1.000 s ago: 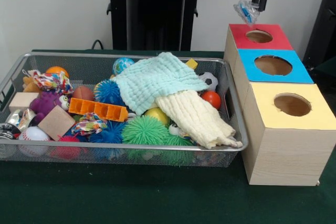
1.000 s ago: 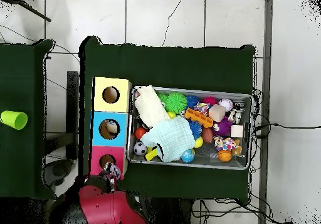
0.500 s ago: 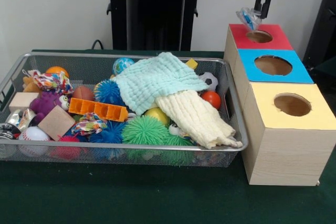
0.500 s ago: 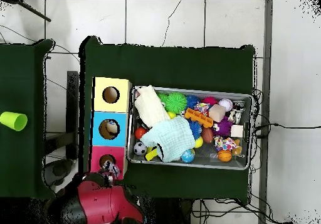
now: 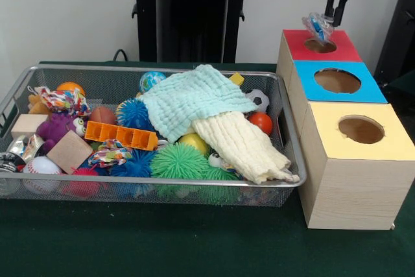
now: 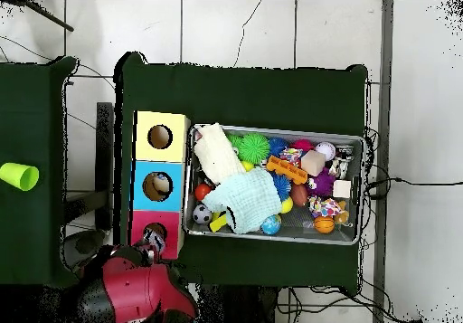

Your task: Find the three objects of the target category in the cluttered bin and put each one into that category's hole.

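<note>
We saw the dark green cloth-covered worktop (image 5: 130,251) carrying everything. The largest thing on it was the silver wire-mesh bin (image 5: 149,189), crowded with toys: a pale mint muslin cloth (image 5: 194,98) and a cream muslin cloth (image 5: 243,147) lay over the middle and hid what was under them, and around them were a green spiky rubber ball (image 5: 178,160), an orange plastic block with square holes (image 5: 121,135) and a purple plush toy (image 5: 55,128). Just beside the bin stood the long wooden box with three round holes (image 5: 350,189), so that the way from bin to hole was short. Its red-topped hole (image 5: 320,45) was the farthest of the three, with the blue-topped hole (image 5: 337,80) in the middle and the yellow-topped hole (image 5: 360,129) nearest to the camera.

The red and black tool (image 5: 336,6) hung above the red end of the box. Its fingers were closed on a small crinkled clear-and-blue wrapper (image 5: 317,27), which hung at the rim of the red-topped hole, above it and not yet inside. We judged that it was held there for release into this hole. Whether other objects of this kind waited in the bin, we could not say with certainty.
</note>
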